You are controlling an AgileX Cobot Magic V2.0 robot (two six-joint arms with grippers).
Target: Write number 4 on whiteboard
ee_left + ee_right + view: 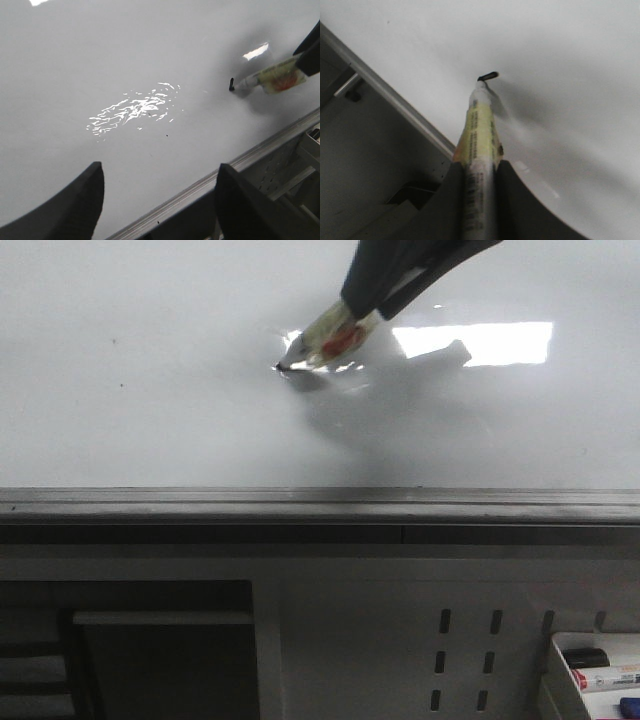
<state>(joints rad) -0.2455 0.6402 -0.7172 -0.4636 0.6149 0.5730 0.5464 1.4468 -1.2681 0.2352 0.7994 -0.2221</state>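
The whiteboard (150,390) is a large glossy white-grey board with a bright glare patch (480,342) and a dark grey ledge (300,502) along its near edge. My right gripper (480,172) is shut on a white marker with a yellow and red label (335,338). The marker's black tip (279,365) touches the board just left of centre. The tip also shows in the right wrist view (487,76) and the left wrist view (231,84). No number 4 shows on the board. My left gripper (160,200) is open and empty above the board's near edge.
Below the ledge is a grey perforated panel with slots (465,660). A white tray (595,675) holding spare markers stands at the near right. A dark opening (150,650) lies at the near left. Tiny dark specks (166,134) dot the board.
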